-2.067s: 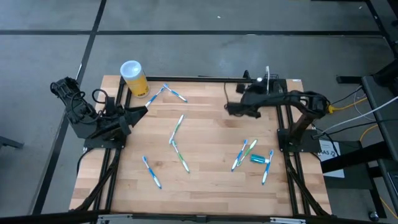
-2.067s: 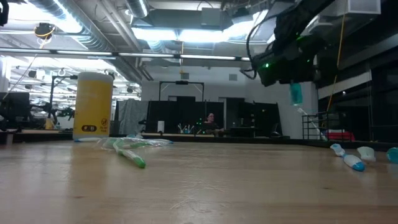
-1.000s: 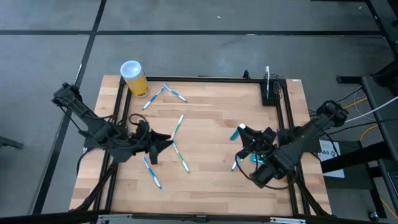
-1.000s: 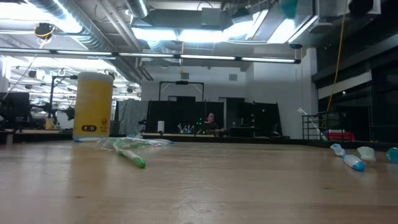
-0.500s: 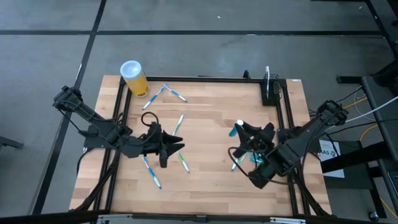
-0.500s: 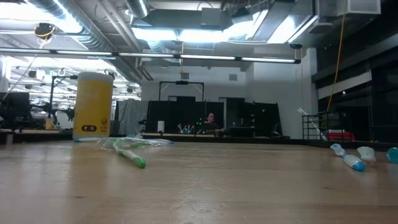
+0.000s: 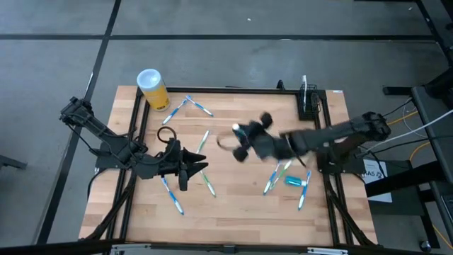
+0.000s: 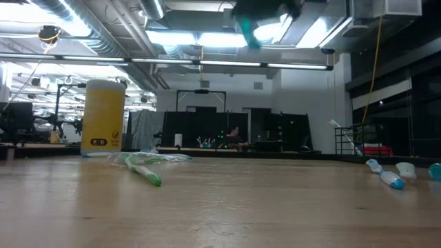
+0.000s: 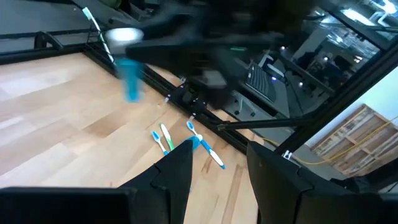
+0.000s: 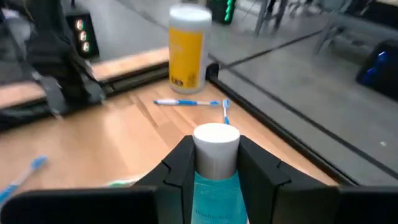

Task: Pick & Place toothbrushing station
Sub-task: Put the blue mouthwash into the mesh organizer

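1. Toothbrushing station point(image 7: 307, 104) – small black box at the surface's point(image 7: 233, 205) far right corner; probably rigid, light; grip across its narrow sides.
2. Right tool point(image 10: 214, 163) – clamped on a blue tube point(image 10: 214, 180), mid-surface from station.
3. Left tool point(image 9: 214, 163) – fingers apart, empty.

A grey concrete floor point(image 7: 233, 57) with dark seam lines surrounds the wooden table point(image 7: 233, 212), and cables point(image 7: 396, 134) trail over it at 3 o'clock beside a dark stand point(image 7: 432, 92). Level across the tabletop, the room is a big workshop with long ceiling strip lights point(image 8: 200, 36) and silver ducts point(image 8: 103, 31) at 12 o'clock, a white back wall point(image 8: 262, 93), and dark desks point(image 8: 213, 134) where a person point(image 8: 235, 133) sits at the centre
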You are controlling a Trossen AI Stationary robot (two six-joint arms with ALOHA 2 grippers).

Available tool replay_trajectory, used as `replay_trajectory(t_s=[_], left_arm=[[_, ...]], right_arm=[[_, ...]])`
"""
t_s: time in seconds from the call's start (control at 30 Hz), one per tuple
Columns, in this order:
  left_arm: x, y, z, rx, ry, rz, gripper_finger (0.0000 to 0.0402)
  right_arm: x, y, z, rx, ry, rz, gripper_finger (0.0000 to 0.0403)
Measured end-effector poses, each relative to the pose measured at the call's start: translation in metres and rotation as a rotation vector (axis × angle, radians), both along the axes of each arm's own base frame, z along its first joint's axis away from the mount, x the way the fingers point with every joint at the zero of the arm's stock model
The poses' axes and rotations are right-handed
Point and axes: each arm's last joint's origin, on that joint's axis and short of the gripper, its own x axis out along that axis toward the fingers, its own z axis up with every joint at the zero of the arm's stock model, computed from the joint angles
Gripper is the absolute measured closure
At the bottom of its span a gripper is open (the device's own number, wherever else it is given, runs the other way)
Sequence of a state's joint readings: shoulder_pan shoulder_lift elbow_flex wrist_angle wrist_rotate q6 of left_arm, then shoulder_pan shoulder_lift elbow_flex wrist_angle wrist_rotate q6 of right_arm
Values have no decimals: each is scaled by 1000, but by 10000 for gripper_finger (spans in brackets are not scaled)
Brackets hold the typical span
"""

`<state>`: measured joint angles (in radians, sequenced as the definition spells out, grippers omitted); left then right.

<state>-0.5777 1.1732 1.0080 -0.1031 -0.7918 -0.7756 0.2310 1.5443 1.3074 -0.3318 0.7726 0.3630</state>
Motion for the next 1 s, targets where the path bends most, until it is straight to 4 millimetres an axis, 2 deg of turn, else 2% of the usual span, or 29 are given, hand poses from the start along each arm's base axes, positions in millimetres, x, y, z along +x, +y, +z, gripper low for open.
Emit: replay_trajectory(t_s=[0.13,0.23,0.3,0.4,0.47,0.57,0.7,0.83,1.0], left_arm=[[-7,3,6,5,-16,-7,255],[-13,3,10,14,-27,0,255],[-18,4,12,23,-28,18,255],[-26,5,14,33,-22,48,255],[-33,7,14,39,-14,72,255],[-41,11,15,44,-2,110,255],[-50,17,16,54,6,149,255],[-56,25,19,67,12,178,255],[-62,35,21,76,18,201,255]], right_arm=[[15,-47,-29,103,109,146,310],[23,-76,-46,173,47,293,310],[23,-98,-52,201,-4,289,310],[15,-132,-60,215,12,178,310],[12,-150,-58,200,-15,121,310],[7,-171,-51,181,-81,56,310],[-3,-197,-50,155,-128,-179,310],[-15,-217,-50,117,-150,-412,310],[-32,-231,-57,74,-124,-730,310]])
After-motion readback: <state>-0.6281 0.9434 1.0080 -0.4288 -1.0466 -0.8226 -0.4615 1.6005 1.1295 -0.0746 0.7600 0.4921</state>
